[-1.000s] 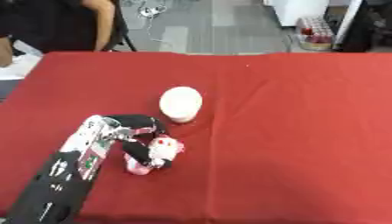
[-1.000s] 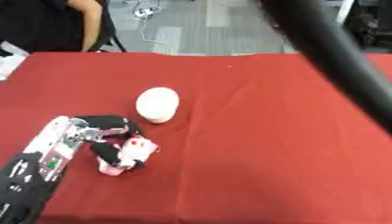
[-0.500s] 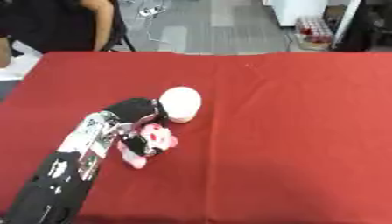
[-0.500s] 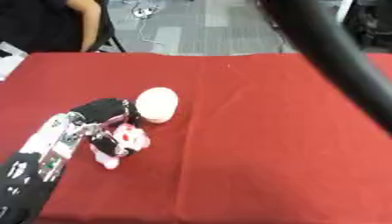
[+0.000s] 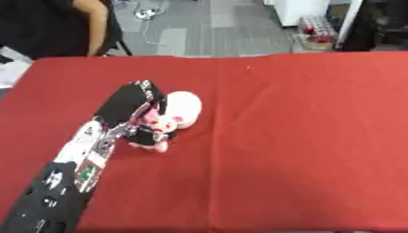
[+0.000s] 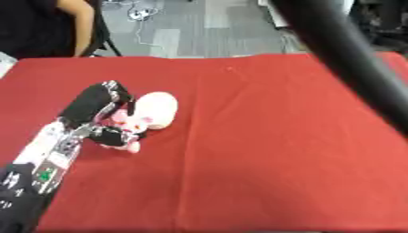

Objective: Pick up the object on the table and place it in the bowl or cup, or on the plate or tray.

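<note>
While the left eye view shows the left robot hand [image 5: 134, 105] curled round a small pink-and-white toy [image 5: 159, 129], that toy now hangs in the air short of the white bowl [image 5: 184, 108], overlapping its near-left side only in the view; a sec ago it lay on the red counter [image 5: 303, 136] apart from the bowl and nearer the robot, w/ the hand reaching over it. So the toy has been picked up and carried up toward the bowl, hand still clamped on it, dark fingers wrapped at its lower left. It's clear of the cloth, not dragging. Right eye view: same story, toy showing betw. hand and bowl, bowl itself about where it was. A thick black bar crosses the upper right of this view, prob. part of the right arm; right robot hand not seen in either view. Judgement: transport nearly done, but toy is short of the bowl, not in it — needs moving over the rim, then release.
</note>
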